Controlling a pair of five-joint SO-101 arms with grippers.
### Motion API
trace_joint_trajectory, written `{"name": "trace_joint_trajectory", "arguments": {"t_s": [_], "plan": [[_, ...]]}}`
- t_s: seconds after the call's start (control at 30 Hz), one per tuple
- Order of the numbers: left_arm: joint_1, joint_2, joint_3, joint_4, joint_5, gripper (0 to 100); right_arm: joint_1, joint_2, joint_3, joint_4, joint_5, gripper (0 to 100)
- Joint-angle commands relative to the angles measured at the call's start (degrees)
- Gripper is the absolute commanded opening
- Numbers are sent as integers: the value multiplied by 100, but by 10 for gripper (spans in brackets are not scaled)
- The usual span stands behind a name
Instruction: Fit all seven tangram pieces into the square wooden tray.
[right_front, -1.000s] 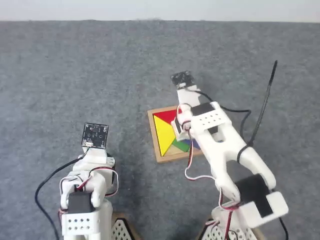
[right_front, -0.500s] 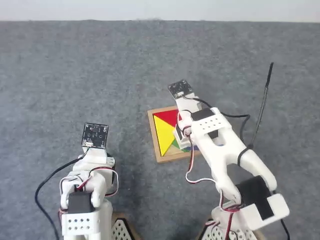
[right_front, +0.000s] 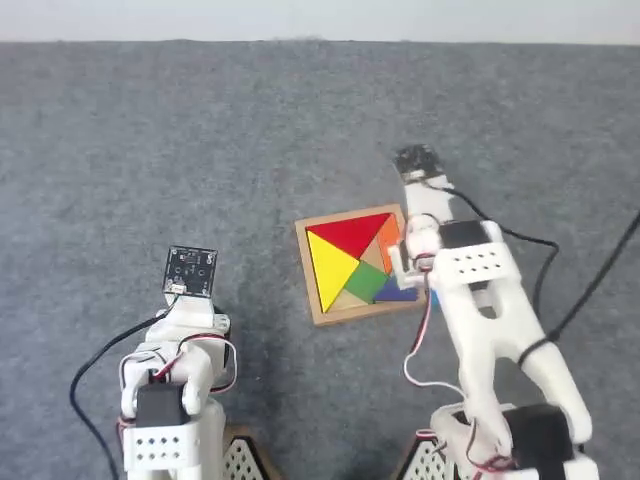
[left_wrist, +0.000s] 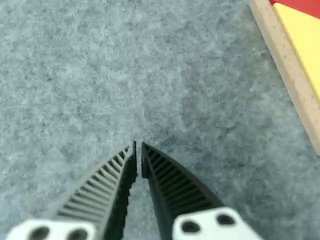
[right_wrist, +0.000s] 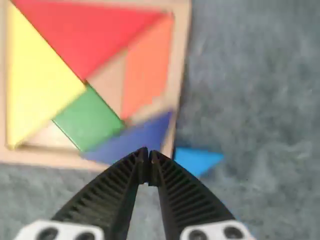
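Note:
The square wooden tray lies on the grey carpet in front of the right arm. It holds a red triangle, a yellow triangle, an orange piece and a green square. A dark blue piece lies across the tray's near rim. A small light blue triangle rests on the carpet just outside that corner. My right gripper is shut and empty, hovering near both blue pieces. My left gripper is shut and empty over bare carpet, with the tray off to one side.
Patches of bare wood show between the pieces in the tray. Grey carpet spreads open all around. The left arm stands at the lower left, well apart from the tray. Cables hang beside both arms.
The right arm has swung right, from over the tray's middle to its right edge, uncovering more of the pieces. The left arm has not moved.

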Motion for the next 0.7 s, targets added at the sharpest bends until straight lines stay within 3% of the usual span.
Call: {"name": "trace_joint_trajectory", "arguments": {"t_s": [0.0,0.33,0.67], "plan": [[26,-88,-57,18,-9,21,110,259,44,-57,176,7],[26,-88,-57,18,-9,21,75,1631,-589,-330,220,7],[26,-88,-57,18,-9,21,66,1886,-1055,-286,229,7]]}}
